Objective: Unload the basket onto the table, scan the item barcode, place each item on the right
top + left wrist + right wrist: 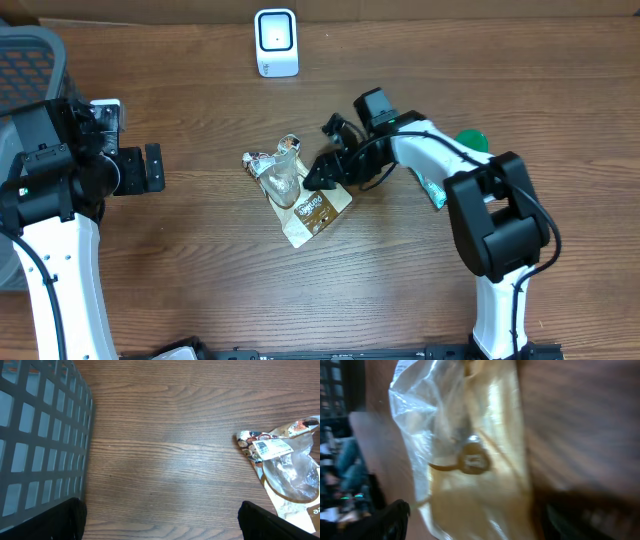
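The snack bag (297, 192) is lying in the middle of the desk (200, 280), and its white barcode label (272, 448) is facing up. The right claw (322, 176) is reaching in at the bag's right edge. Its fingers are standing wide apart with the bag between them, though the close view is blurry. The left claw (153, 168) is hanging wide open, well apart on the left. A grey basket (30, 55) is sitting far left. The white scanner (276, 42) is standing at the far edge.
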Robot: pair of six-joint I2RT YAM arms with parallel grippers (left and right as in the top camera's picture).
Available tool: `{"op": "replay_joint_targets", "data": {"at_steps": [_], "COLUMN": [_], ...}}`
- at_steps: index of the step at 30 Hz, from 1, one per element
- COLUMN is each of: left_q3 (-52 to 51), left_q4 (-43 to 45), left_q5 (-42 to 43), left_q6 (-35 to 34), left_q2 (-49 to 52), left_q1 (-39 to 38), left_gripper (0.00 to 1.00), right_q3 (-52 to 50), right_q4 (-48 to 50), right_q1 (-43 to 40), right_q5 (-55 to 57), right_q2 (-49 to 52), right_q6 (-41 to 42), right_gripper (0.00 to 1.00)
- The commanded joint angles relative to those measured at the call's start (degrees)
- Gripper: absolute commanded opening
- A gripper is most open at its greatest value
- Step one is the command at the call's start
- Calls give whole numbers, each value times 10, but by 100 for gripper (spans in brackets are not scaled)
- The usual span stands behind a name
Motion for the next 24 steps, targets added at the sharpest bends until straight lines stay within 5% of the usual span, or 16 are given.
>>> {"op": "replay_joint_targets", "data": {"at_steps": [1, 8, 14, 19, 24], "left_q3": [6, 6, 6, 6, 6], "left_q4": [2, 2, 2, 2, 2], "left_q5": [-2, -2, -2, -2, -2], "left_q6": [-9, -9, -9, -9, -9], "left_q2": [-2, -2, -2, -2, -2], "left_q1": [-1, -1, -1, -1, -1], "left_gripper": [100, 99, 99, 100, 100], "right_q3": [0, 0, 0, -1, -1], "right_q4": [-1, 18, 64, 120, 121], "right_q1": [29, 66, 67, 80, 90], "right_q5": [-2, 0, 60, 76, 76], "right_q2": [17, 17, 21, 57, 67], "right_q6": [92, 159, 219, 280, 280], "right_gripper": [82, 95, 95, 81, 51]}}
